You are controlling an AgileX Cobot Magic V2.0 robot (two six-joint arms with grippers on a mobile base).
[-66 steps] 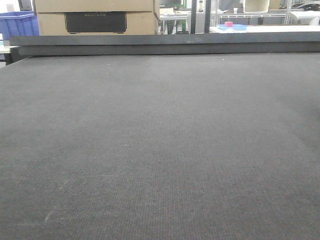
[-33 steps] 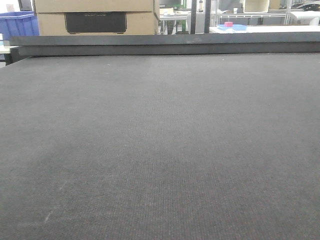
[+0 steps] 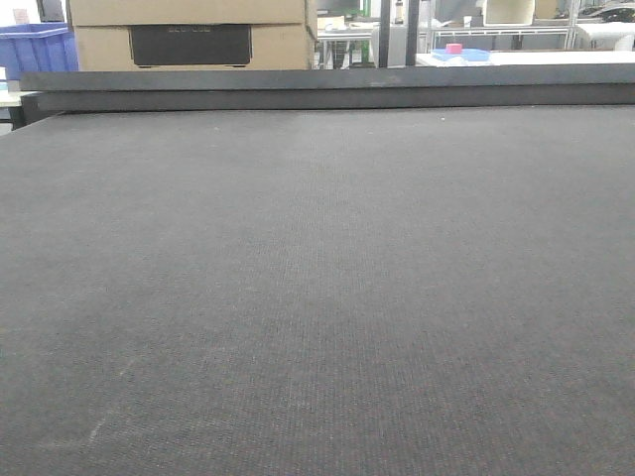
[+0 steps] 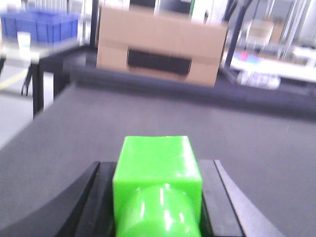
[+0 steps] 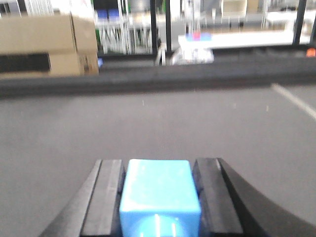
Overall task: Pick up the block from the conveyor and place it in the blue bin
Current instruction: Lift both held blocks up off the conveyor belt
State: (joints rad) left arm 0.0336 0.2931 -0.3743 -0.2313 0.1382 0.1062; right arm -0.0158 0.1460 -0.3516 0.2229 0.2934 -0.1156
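over the last second nothing shifted on the wide dark grey woven conveyor belt [image 3: 317, 297]. the left claw [image 4: 157, 200] was clamped on a bright green plastic block [image 4: 155, 160], and the right claw [image 5: 159, 202] on a light blue plastic block [image 5: 159, 182]. the blue plastic bin [image 3: 35, 50] sat far left; the carry likely remained.
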